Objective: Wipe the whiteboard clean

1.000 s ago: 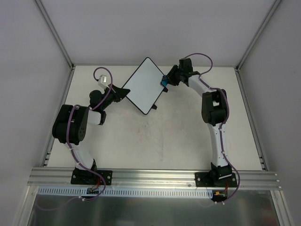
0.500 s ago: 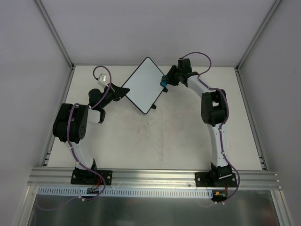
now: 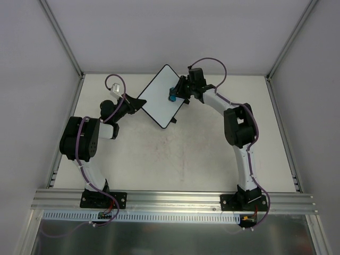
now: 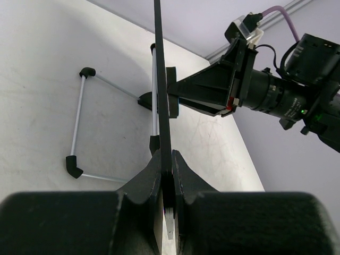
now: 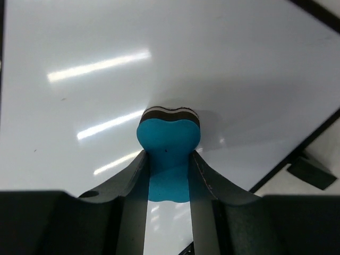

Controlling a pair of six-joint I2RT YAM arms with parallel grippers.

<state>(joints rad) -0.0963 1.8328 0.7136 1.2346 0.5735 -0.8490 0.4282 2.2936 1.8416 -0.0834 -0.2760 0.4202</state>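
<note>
1. My left claw [image 3: 137, 102] is clamped shut on the left corner of the flat white rectangular whiteboard with a thin black rim [image 3: 159, 91]. The wrist view shows both fingers pinching its edge.
2. The whiteboard sits near the middle of the far edge of the pale tabletop [image 3: 175, 159], turned like a diamond with one corner towards that edge. A thin wire stand [image 4: 79, 114] is behind it.
3. The small blue bone-shaped foam eraser [image 3: 172, 97] has its dark pad flat against the board's face, a little right of the middle.
4. My right claw [image 3: 177, 95] is closed around the eraser's waist.
5. The face lies straight ahead of the right claw and runs leftward towards the left claw, so I judge the next stroke goes that way. I see only faint specks.
</note>
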